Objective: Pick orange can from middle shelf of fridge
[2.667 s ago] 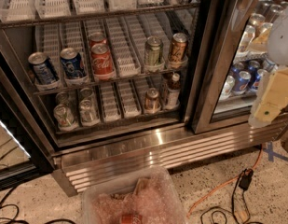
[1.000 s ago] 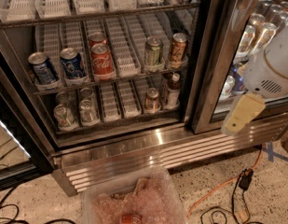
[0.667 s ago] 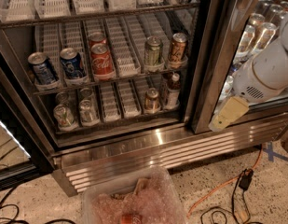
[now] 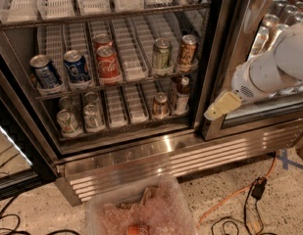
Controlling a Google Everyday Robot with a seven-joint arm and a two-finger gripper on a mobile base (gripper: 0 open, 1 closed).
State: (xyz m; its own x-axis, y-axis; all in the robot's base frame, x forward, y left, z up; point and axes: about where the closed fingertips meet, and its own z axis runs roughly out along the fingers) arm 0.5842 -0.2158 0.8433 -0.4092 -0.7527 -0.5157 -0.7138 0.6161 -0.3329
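Two hazards. The gripper hangs outside the fridge, right of the dark door frame, which a direct reach could strike. The orange can stands rightmost on the middle shelf, just beside a green-and-silver can that could topple. Gripper opening: cannot tell. It carries nothing visible.

You have a clear bin on the floor, an orange cable right of it, and blue tape beyond. The gripper hangs above the cable.
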